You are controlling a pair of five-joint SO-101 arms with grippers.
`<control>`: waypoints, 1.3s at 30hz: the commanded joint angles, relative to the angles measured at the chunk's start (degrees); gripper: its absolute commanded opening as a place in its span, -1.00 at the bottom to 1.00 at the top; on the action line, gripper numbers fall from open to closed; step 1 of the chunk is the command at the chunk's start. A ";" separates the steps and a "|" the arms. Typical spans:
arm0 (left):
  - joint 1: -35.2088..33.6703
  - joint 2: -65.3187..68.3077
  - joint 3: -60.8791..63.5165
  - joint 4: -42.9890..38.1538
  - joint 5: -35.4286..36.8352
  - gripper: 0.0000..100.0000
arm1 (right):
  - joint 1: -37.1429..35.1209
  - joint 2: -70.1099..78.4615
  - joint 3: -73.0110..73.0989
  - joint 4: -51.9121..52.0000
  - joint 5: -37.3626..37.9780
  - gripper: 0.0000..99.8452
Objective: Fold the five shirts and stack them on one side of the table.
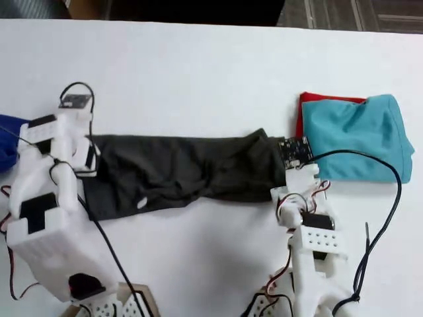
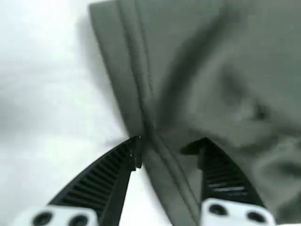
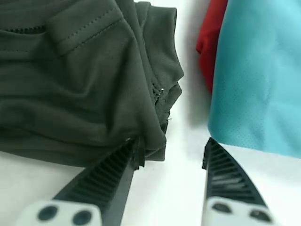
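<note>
High view, dark shirt point(image 1: 185, 173) stretched left-right (rumpled), left hand point(image 2: 167, 148), right hand point(image 3: 172, 145) both parted.

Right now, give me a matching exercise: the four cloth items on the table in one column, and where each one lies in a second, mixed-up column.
Things
1. dark grey shirt
2. teal shirt
3. red shirt
4. blue cloth

Places
A. at the left side of the table, partly out of the picture
B. underneath another shirt, just its edge showing
C. stretched out long across the middle
D. folded, on top of the pile at the right

Pairs: 1-C, 2-D, 3-B, 4-A
</note>
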 commanded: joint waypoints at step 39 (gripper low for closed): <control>-2.11 28.92 -53.23 33.23 -3.78 -0.95 | 0.75 -2.24 -1.23 0.13 -0.18 -0.58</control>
